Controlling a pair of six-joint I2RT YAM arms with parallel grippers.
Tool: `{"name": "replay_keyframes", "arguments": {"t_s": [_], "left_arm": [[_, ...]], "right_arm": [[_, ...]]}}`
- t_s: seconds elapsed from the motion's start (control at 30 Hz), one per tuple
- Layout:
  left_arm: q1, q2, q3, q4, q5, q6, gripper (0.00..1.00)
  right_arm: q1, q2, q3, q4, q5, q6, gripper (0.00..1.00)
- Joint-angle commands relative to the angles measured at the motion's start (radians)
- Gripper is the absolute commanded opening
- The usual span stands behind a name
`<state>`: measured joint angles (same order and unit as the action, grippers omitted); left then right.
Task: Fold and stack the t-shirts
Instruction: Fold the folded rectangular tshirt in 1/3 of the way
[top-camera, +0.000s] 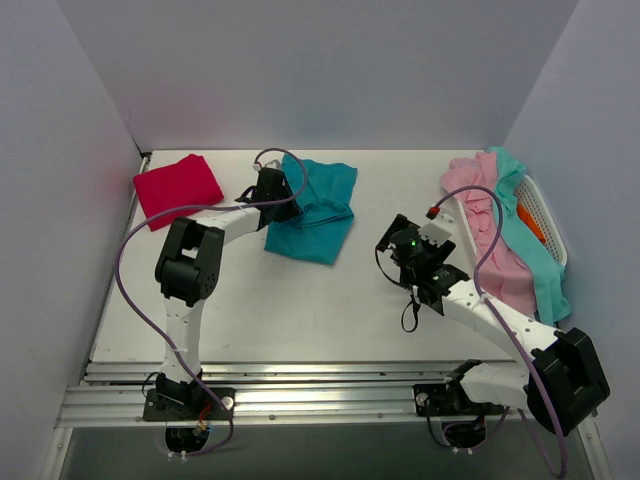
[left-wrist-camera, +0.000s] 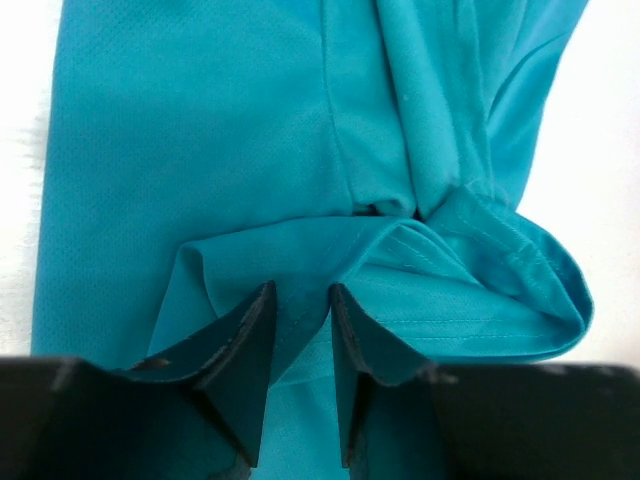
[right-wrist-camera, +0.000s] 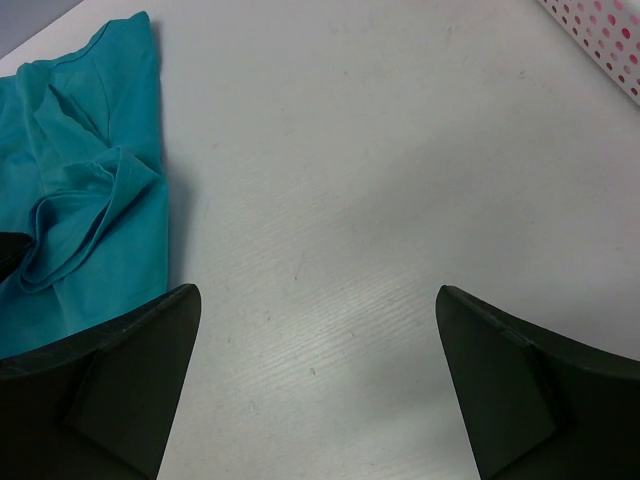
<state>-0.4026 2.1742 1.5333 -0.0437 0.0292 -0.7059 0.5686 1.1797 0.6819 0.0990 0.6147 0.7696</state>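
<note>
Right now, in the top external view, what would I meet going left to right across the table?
red t-shirt → teal t-shirt → right gripper → white basket

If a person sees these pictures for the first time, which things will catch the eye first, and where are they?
The teal t-shirt lies crumpled at the far centre of the table, with the left end effector pinching a fold of it. A folded red t-shirt sits at the far left corner, and a white basket on the right overflows with a pink shirt and an aqua shirt.
</note>
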Motion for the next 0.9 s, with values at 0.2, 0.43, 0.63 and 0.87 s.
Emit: {"name": "replay_keyframes", "arguments": {"t_s": [0.2,0.43,0.63,0.87], "left_arm": [[-0.015,0.001,0.028,-0.071,-0.106,0.057,0.08],[-0.015,-0.013,0.036,-0.093,-0.161,0.072,0.02],[0.005,-0.073,0.097,-0.157,-0.212,0.106,0.02],[0.059,0.007,0.378,-0.309,-0.204,0.135,0.02]], "right_arm": [[-0.03,-0.054,-0.024,0.016,-0.004,-0.004,1.0],[-0.042,-0.068,-0.033,0.022,-0.018,-0.009,1.0],[-0.05,-0.086,-0.041,0.024,-0.026,-0.012,1.0],[-0.061,-0.094,-0.041,0.03,-0.035,-0.021,1.0]]}}
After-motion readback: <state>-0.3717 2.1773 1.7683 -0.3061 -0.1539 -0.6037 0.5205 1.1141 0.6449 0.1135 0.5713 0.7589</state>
